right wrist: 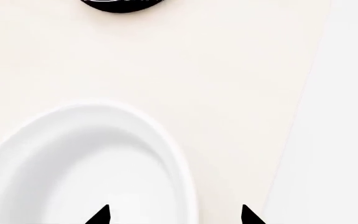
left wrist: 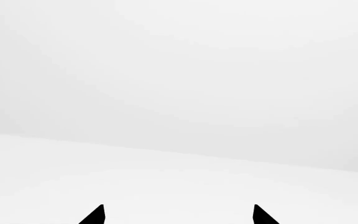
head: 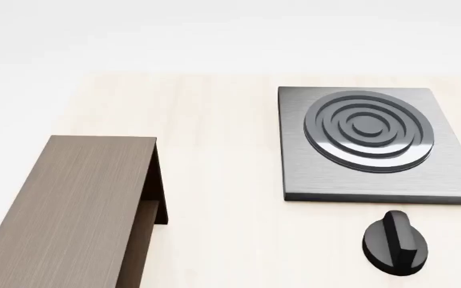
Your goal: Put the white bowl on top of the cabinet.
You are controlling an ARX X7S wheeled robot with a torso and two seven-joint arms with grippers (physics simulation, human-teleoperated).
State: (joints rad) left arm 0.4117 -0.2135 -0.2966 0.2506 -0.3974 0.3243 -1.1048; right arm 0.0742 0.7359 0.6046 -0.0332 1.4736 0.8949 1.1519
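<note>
The deep, glossy white round bowl [right wrist: 86, 163] is seen beside the desk [right wrist: 229, 93] edge under the right gripper [right wrist: 175, 215], whose jaws are spread wide with one tip over the bowl's hollow, and its rigid, slippery thick rim is judged the best hold.

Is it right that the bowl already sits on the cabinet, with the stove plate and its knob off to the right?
Not quite. The cabinet top is bare in the head view. The right wrist view shows the bowl on the light tabletop, just ahead of the right gripper. The stove plate and knob are indeed to the right.
</note>
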